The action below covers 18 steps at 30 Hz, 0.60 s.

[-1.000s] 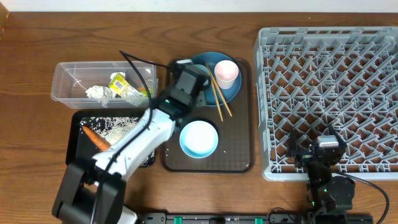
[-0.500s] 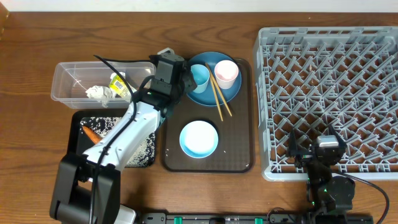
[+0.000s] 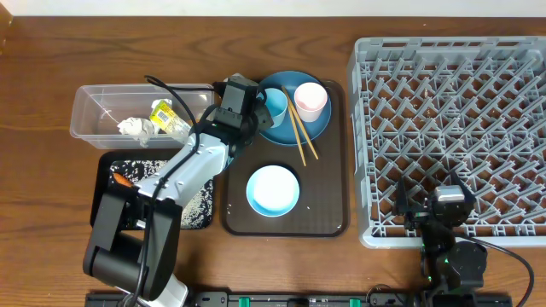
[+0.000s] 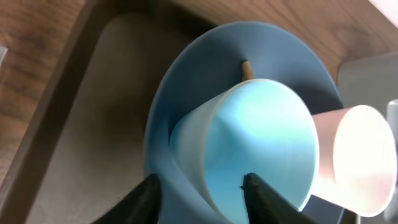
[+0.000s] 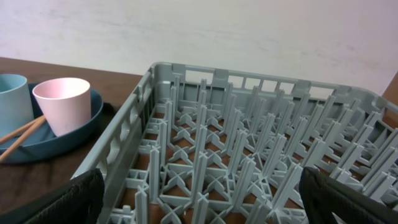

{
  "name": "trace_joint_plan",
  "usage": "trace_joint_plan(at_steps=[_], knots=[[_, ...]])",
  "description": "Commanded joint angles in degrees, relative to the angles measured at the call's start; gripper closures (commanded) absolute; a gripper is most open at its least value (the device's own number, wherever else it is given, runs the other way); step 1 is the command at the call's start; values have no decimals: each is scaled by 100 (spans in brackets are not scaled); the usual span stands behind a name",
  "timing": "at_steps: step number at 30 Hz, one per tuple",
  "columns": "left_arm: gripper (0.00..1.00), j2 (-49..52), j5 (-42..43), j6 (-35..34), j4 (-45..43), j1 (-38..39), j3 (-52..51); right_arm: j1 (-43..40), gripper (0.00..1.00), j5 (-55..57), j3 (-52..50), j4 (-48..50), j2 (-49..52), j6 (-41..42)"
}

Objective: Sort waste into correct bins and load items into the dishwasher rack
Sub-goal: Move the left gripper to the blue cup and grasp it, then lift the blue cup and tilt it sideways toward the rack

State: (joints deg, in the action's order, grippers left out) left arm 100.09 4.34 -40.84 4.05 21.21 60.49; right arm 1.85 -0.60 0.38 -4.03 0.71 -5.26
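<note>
The clear tub (image 3: 94,107) holds crumpled paper (image 3: 135,128) and a wrapper (image 3: 171,119). The left gripper (image 4: 199,190) has its jaws astride the wall of the light blue cup (image 4: 261,137) on the blue plate (image 4: 186,74); if they pinch it, I cannot tell. The right gripper (image 5: 199,199), jaws released wide, is at the edge of the grey rack (image 3: 452,85).

The tabletop (image 3: 51,77) is brown wood with visible grain and a slight sheen. The dishwasher rack (image 3: 452,94) is matt grey moulded plastic. The tub (image 3: 85,107) is clear, glossy plastic. The crumpled paper (image 3: 136,128) looks matt white, and the wrapper (image 3: 171,119) is shiny printed film. The serving tray (image 3: 324,196) is smooth, matt dark brown. The plate (image 4: 186,81), light blue cup (image 4: 255,143) and pink cup (image 4: 357,155) look smooth and satiny. The chopsticks (image 3: 300,132) are bare wood.
</note>
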Motion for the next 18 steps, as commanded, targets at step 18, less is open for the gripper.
trace_joint_plan(at_steps=[18], knots=[[94,55,17,11,-330,59,63,-39,1,15,-7,-26,-4,-61]])
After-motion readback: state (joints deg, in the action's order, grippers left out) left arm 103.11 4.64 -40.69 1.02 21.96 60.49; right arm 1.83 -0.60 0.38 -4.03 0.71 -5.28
